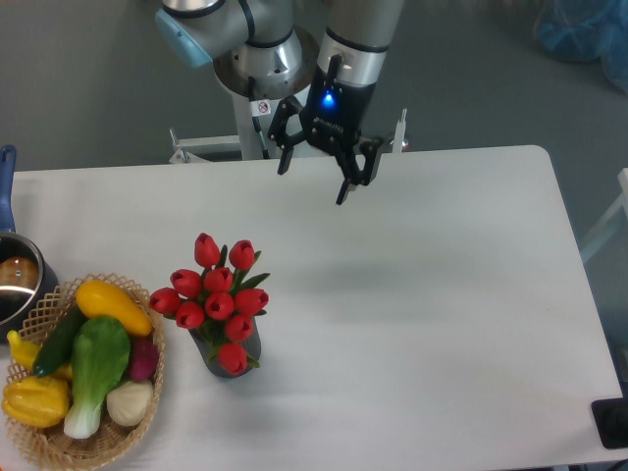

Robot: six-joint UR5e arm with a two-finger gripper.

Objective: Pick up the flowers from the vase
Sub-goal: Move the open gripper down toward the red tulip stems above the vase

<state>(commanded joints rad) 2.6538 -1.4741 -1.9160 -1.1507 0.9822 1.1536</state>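
Note:
A bunch of red tulip flowers (pixel 218 294) with green leaves stands upright in the short dark grey vase (pixel 235 353) at the front left of the white table (pixel 432 294). My gripper (pixel 312 186) hangs above the table's back edge, well behind and to the right of the flowers. Its two black fingers are spread apart with nothing between them. The vase is mostly hidden by the blooms.
A wicker basket (pixel 83 442) of yellow, green and purple vegetables sits at the front left corner beside the vase. A metal pot (pixel 18 280) with a blue handle (pixel 6 186) is at the left edge. The arm's base (pixel 267 78) stands behind the table.

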